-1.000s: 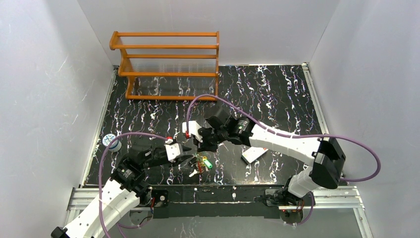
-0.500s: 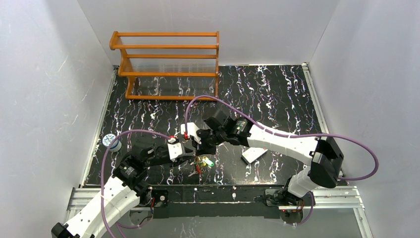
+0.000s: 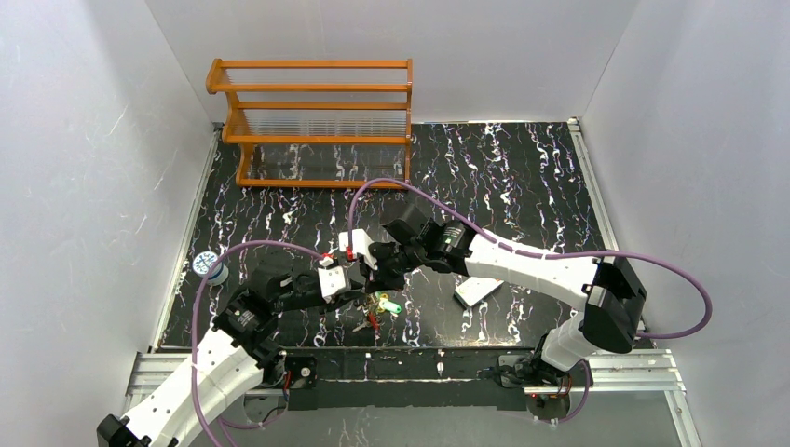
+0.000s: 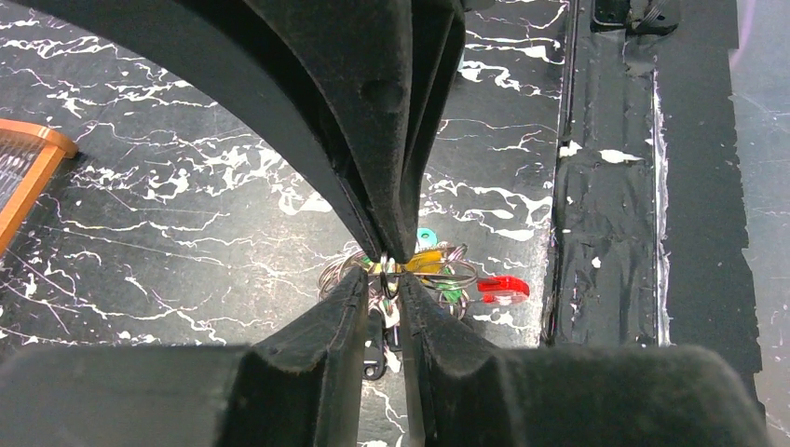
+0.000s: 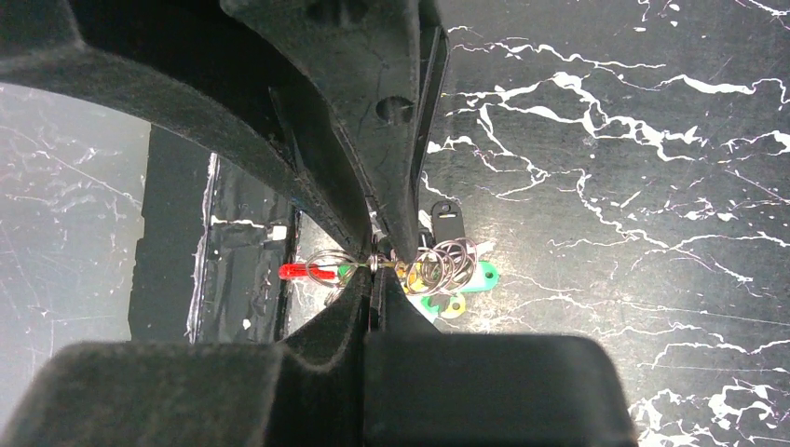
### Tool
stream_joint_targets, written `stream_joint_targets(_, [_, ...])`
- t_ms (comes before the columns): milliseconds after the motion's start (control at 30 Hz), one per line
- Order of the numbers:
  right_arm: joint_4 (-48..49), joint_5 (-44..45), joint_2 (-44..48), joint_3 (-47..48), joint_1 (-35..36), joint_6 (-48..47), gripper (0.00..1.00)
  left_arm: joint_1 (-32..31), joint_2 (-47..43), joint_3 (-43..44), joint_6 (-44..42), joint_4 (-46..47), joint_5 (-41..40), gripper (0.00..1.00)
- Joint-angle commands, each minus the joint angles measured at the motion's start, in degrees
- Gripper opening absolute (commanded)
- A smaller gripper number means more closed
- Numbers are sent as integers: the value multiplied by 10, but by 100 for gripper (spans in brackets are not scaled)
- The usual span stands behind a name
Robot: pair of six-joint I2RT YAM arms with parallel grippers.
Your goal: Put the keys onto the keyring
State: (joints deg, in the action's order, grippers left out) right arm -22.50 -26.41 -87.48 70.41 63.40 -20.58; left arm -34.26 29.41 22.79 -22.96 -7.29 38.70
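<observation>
The keys (image 3: 382,304) are a small bunch of coloured tags on thin wire rings, just below both grippers. In the left wrist view a yellow tag (image 4: 425,264), a green one (image 4: 453,294) and a red one (image 4: 503,289) show. The keyring (image 5: 328,264) appears as thin wire loops. My right gripper (image 5: 375,277) is shut on one wire loop, and its shut tips (image 4: 397,253) point down from above. My left gripper (image 4: 391,287) faces it tip to tip. Its jaws stand a narrow gap apart, with a small wire ring (image 4: 391,276) spanning that gap. From above, the left gripper (image 3: 352,287) and right gripper (image 3: 375,276) nearly touch.
A flat white card (image 3: 475,291) lies right of the keys. An orange wooden rack (image 3: 312,121) stands at the back left. A small blue-and-white round thing (image 3: 207,265) sits near the left edge. The taped front edge (image 4: 606,186) runs close by the bunch.
My left gripper is still at the right gripper's tips, and its jaws have narrowed. The right gripper stays shut and has shifted slightly.
</observation>
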Motion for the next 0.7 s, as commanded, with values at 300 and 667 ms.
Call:
stream_joint_targets(300, [77,-18,22,-21,3,20,17,-2,-49,18,11,3,-8,0])
stream_joint_targets(667, [335,55,174,-196,2,75,66,-2,-121,9,17,17,-28,0])
